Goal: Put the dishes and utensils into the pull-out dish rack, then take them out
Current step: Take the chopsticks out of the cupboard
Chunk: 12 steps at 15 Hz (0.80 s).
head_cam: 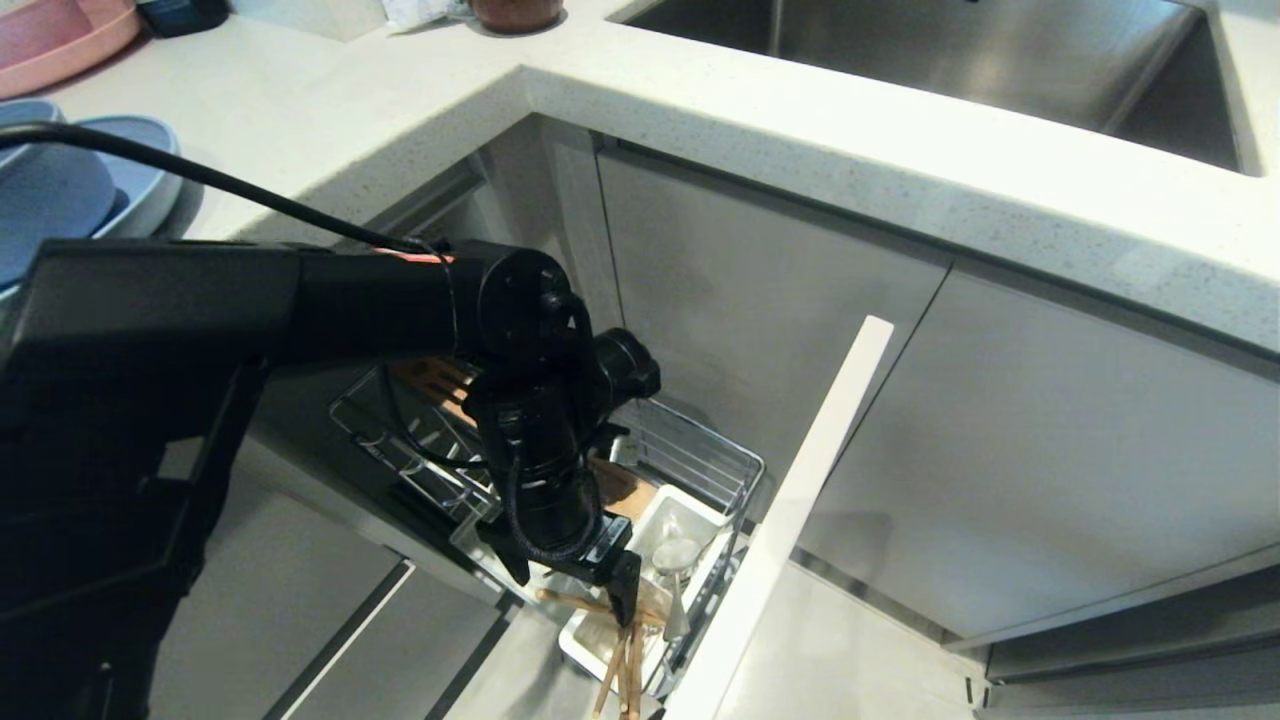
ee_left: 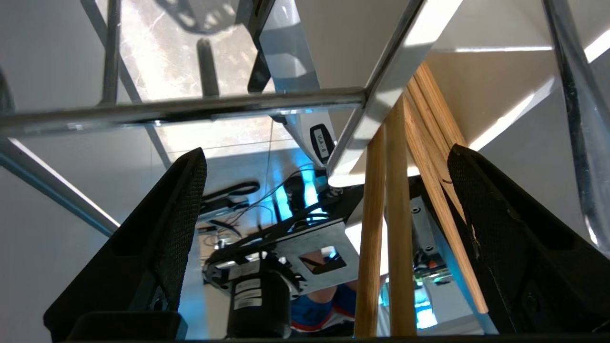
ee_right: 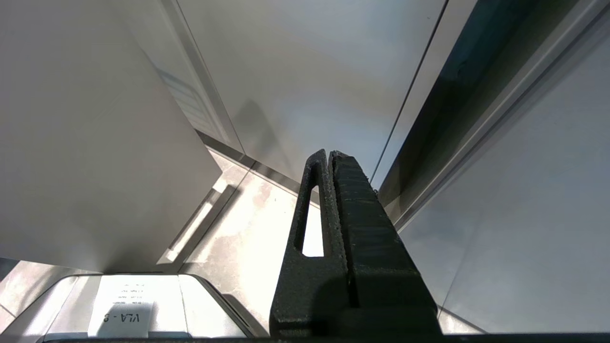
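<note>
The pull-out dish rack (head_cam: 700, 452) stands drawn out below the counter, its wire basket holding a white utensil cup (head_cam: 692, 512). Light-wood chopsticks (head_cam: 625, 672) lean out of the cup's near end, and a silver spoon (head_cam: 677, 560) stands in it. My left gripper (head_cam: 578, 588) hangs over that near end. In the left wrist view it (ee_left: 328, 150) is open, the chopsticks (ee_left: 383, 238) rising between its fingers (ee_left: 183, 214), closer to the other finger, ungripped. The light-blue bowl (head_cam: 45, 205) and plate (head_cam: 150, 160) sit on the counter at the far left. My right gripper (ee_right: 329, 155) is shut and empty, parked low beside cabinet fronts.
The rack's tall pale front panel (head_cam: 805, 510) juts out beside the cup. A pink plate (head_cam: 60, 40) lies at the counter's back left, and a steel sink (head_cam: 940, 50) is at the back right. Chrome rack wires (ee_left: 190, 107) cross close before the left fingers.
</note>
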{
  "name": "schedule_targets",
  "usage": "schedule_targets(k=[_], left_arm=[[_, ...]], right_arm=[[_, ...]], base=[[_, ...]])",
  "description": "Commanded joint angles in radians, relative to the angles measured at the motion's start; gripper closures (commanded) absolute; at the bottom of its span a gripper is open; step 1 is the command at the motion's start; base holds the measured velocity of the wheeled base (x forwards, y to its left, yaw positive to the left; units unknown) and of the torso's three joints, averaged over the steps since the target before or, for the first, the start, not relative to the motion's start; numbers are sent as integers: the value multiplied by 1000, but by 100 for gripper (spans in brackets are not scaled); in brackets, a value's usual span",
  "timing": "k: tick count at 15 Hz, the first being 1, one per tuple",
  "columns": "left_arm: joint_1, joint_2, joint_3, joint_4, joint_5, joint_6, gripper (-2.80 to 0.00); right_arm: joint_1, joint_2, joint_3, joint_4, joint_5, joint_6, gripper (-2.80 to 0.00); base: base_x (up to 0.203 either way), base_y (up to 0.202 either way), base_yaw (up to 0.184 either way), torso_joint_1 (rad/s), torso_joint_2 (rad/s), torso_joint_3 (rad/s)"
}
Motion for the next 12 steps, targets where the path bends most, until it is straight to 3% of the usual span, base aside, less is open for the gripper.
schedule_targets(k=[1, 12], left_arm=[[1, 14, -3, 0, 0, 5, -280], [-5, 10, -17, -34, 1, 6, -280]], right_arm=[[0, -4, 2, 0, 0, 0, 0], [0, -3, 2, 0, 0, 0, 0]], base=[[0, 0, 0, 0, 0, 0], [0, 0, 0, 0, 0, 0]])
